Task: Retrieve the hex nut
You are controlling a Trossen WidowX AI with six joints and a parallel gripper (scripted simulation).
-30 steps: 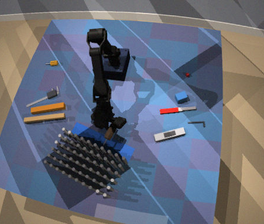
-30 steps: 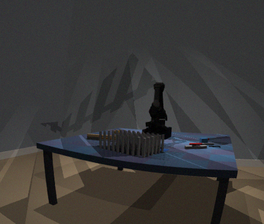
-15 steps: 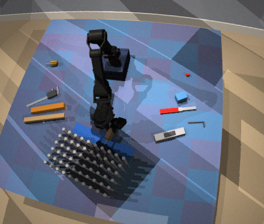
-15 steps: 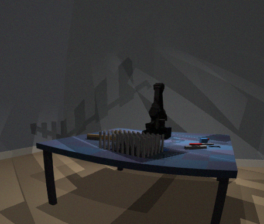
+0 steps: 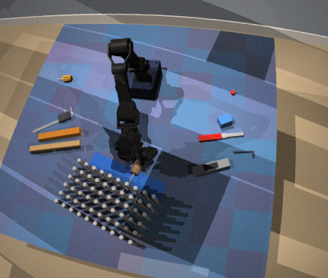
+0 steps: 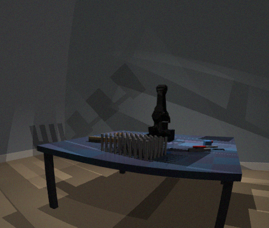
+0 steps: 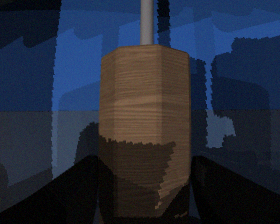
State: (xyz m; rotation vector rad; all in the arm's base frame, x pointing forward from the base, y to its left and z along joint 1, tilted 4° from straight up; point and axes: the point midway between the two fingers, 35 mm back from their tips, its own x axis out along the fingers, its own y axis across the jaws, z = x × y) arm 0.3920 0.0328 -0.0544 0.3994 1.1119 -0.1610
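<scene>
My gripper [image 5: 139, 161] [image 7: 145, 165] is shut on the wooden handle [image 5: 136, 168] [image 7: 144, 116] of a pick tool. Its thin metal shaft [image 5: 130, 178] [image 7: 147, 16] points down and forward toward the near edge of the spacer field [image 5: 106, 198] [image 6: 133, 145]. The tool hangs over the bright blue taped strip [image 5: 100, 161] [image 7: 84, 50], which lies between the arm and the spacers. The spacers stand upright in a dense grid. The hex nut is hidden among them; I cannot see it in any view.
To the left lie a small orange screwdriver [image 5: 66, 78], a grey-handled tool [image 5: 57, 120], an orange bar [image 5: 59, 134] and a tan bar [image 5: 54, 146]. To the right lie a red cube [image 5: 233, 92], a blue block [image 5: 225, 119], a red-and-white tool [image 5: 220, 136], a hex key [image 5: 243, 151] and a grey block [image 5: 211, 167].
</scene>
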